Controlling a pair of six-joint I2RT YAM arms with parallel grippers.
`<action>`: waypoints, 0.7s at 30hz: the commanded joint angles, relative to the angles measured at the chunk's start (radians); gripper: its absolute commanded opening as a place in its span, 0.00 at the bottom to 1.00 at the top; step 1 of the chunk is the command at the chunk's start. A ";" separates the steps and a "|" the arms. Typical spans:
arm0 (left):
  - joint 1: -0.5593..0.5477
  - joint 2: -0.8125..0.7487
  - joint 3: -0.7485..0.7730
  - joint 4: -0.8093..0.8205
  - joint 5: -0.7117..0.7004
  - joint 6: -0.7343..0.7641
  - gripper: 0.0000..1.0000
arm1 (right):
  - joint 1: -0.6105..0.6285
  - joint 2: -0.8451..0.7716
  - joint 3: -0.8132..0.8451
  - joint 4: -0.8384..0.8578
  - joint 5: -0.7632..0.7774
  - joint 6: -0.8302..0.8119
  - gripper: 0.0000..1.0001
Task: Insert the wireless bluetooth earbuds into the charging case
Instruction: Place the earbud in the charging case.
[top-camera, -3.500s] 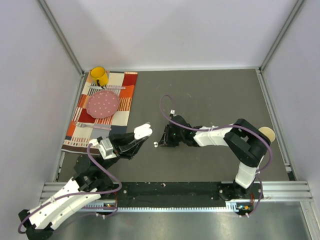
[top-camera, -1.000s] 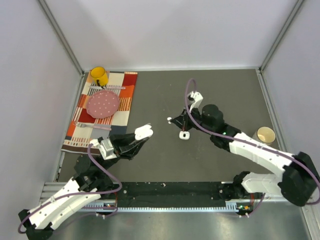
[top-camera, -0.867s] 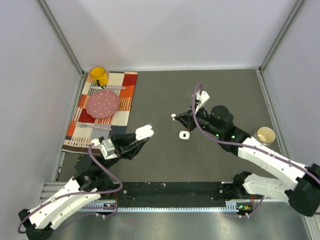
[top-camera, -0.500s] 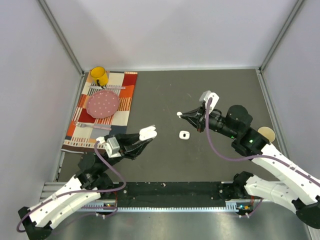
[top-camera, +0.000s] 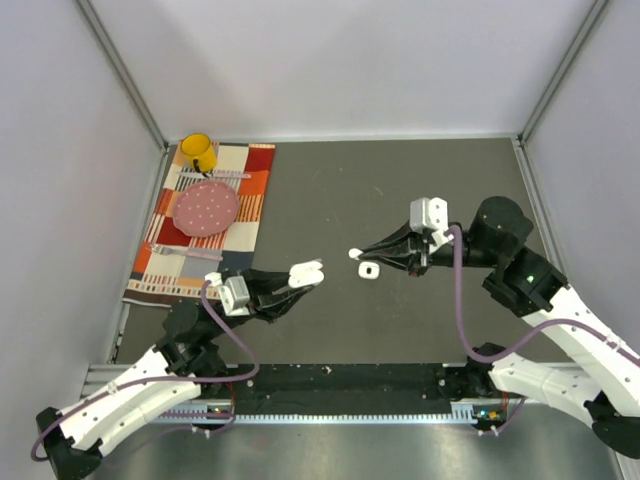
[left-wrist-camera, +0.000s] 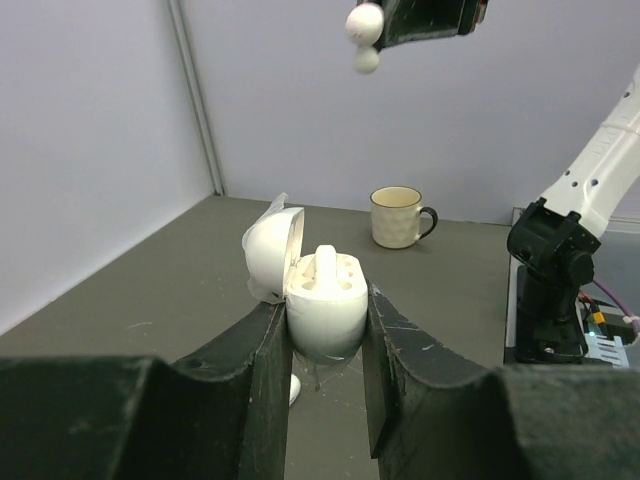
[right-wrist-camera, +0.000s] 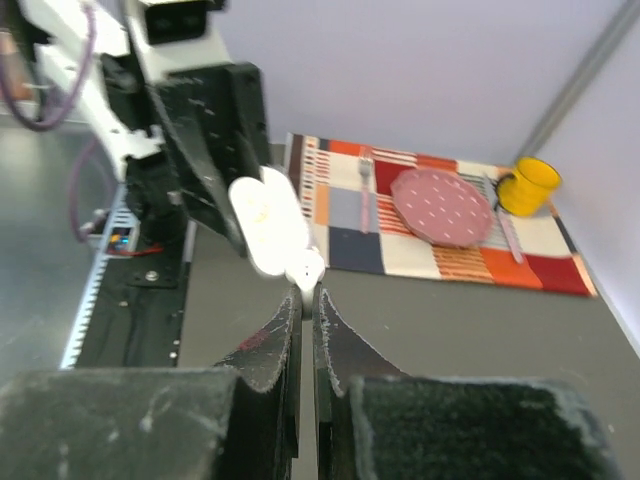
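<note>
Right gripper (right-wrist-camera: 306, 297) nearly closed, pinching one earbud (right-wrist-camera: 305, 270) at its tips. It has swung up, now just short of the charging case (left-wrist-camera: 322, 300). The case sits lid open, clamped between left gripper (top-camera: 292, 284) jaws. Insertion looks next.

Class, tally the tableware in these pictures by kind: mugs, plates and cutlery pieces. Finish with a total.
Mugs: 2, the yellow mug and the beige mug
Plates: 1, the pink plate
Cutlery pieces: 2, the fork and the second utensil
Total: 5
</note>
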 joint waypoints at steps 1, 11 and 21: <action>-0.001 0.016 0.029 0.098 0.056 -0.011 0.00 | 0.003 0.026 0.108 -0.056 -0.215 -0.023 0.00; -0.003 0.062 0.060 0.124 0.131 -0.008 0.00 | 0.003 0.097 0.148 -0.118 -0.377 -0.040 0.00; -0.003 0.131 0.073 0.192 0.222 -0.042 0.00 | 0.026 0.138 0.148 -0.194 -0.308 -0.161 0.00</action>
